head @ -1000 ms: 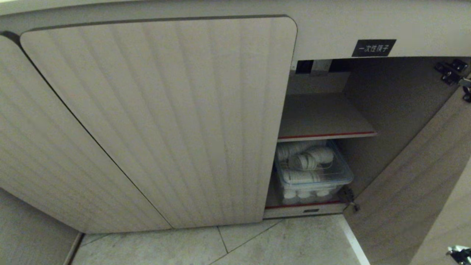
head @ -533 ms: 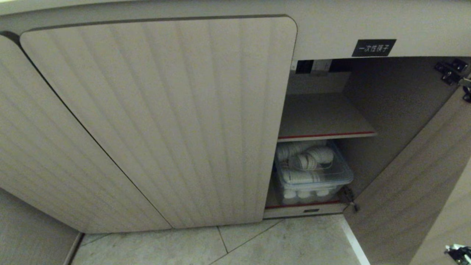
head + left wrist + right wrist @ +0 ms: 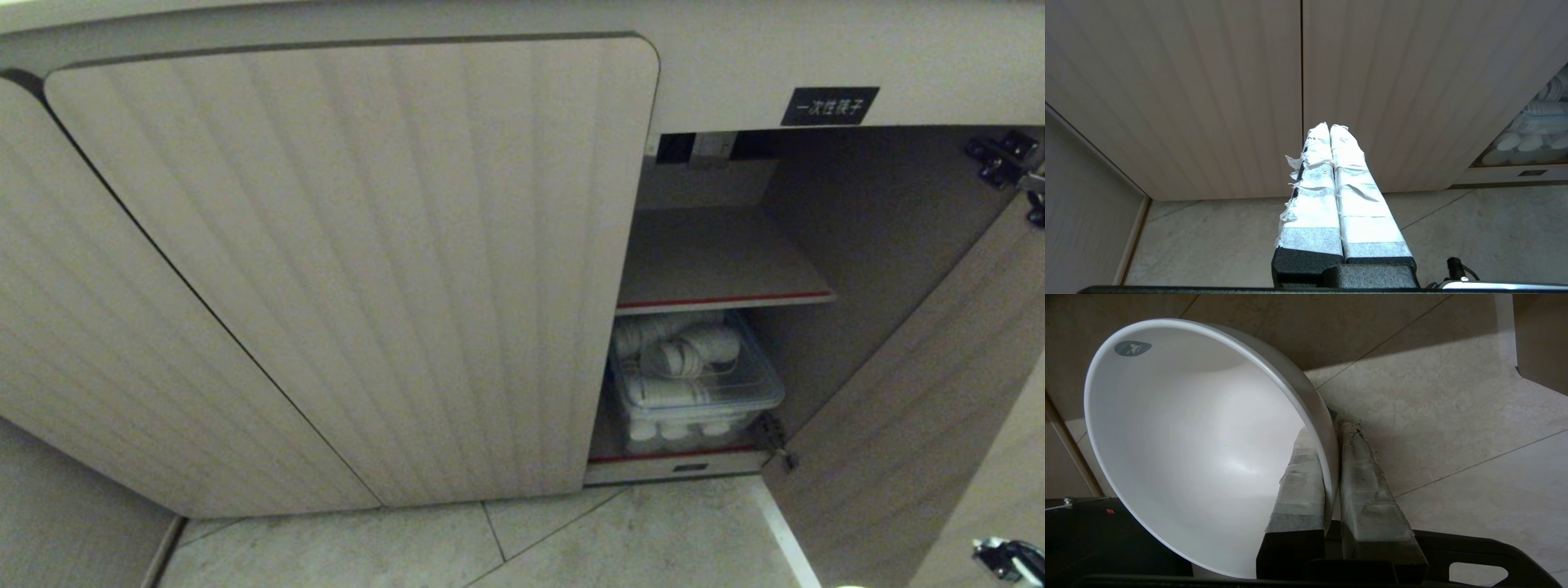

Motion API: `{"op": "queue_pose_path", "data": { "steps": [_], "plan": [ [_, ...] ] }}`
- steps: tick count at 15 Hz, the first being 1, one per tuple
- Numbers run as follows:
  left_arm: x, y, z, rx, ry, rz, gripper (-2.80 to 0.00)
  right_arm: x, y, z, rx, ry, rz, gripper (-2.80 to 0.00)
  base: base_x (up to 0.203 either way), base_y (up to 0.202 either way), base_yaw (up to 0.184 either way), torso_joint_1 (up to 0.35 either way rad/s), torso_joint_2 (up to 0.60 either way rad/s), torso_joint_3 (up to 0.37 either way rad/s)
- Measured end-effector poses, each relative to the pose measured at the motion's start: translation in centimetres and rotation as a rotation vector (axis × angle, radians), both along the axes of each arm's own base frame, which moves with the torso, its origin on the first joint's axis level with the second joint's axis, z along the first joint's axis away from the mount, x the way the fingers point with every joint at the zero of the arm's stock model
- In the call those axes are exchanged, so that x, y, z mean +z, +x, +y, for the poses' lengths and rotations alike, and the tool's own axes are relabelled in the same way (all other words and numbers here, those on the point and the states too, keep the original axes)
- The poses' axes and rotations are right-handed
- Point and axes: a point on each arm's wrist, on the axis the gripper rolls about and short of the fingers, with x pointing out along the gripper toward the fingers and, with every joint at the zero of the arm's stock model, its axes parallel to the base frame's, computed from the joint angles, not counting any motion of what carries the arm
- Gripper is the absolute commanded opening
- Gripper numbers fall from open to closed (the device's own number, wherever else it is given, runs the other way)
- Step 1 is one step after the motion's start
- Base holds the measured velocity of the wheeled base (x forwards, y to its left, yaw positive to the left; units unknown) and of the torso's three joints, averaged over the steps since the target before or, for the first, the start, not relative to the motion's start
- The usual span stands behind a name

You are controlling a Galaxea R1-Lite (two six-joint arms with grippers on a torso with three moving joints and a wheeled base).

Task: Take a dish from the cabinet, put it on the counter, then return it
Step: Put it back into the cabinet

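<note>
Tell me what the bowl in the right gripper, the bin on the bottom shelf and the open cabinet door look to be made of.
Bowl: likely glazed ceramic; smooth white, soft sheen, thin even rim, small grey mark inside. The right gripper pinches its wall.
Bin: clear plastic, probably; the white cups show through its walls.
Cabinet door: looks like wood-grain laminate board; matte beige, faint streaks. Could be veneer.

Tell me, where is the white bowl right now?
The white bowl is in the robot's right hand, its rim pinched between the taped fingers, held over the tiled floor in the right wrist view.
</note>
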Motion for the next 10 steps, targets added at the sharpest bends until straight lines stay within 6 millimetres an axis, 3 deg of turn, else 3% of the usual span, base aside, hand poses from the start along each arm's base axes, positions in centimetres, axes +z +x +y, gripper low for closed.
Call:
{"op": "queue_pose_path", "data": {
  "steps": [10],
  "plan": [
    [0.0,0.0,0.0,0.000,0.000,0.000,-2.80,2.2,3.6,0.8,-0.055,0.030,0.011,-2.80,0.000,0.000,0.000,0.000,0.00,0.000]
  ]
}}
